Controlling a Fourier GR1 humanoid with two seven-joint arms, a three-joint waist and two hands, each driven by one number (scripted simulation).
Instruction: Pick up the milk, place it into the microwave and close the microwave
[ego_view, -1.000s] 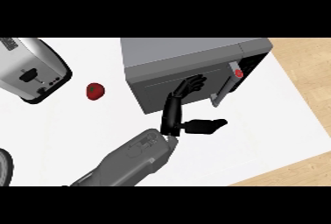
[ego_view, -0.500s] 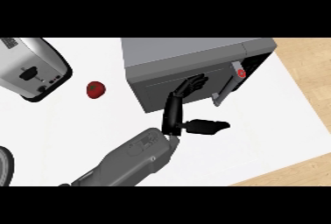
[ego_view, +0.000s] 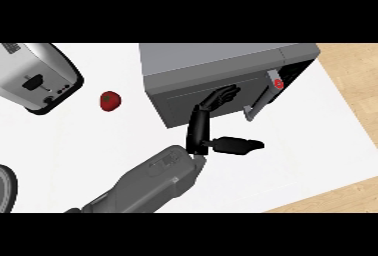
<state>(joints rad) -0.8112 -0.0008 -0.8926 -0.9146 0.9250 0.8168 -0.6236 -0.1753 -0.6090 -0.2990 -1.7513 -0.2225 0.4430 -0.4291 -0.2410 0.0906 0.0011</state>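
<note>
Ahead of the left hand (ego_view: 198, 125), the grey box-shaped microwave (ego_view: 221, 57) stands on the white table (ego_view: 295, 165), its long axis running left to right. The hand is spread, with straight fingers (ego_view: 221, 95) touching the grey door (ego_view: 177, 102) and the thumb pointing right. Right of the fingers are the door handle (ego_view: 255, 107) and a red round button (ego_view: 277, 83); no writing is legible. The milk is hidden, so its place and axis cannot be told. Far left of the hand are a silver toaster (ego_view: 37, 75) and a small red fruit (ego_view: 110, 100).

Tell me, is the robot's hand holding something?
No, nothing is held. The left hand is open, its fingers straight against the microwave door.
</note>
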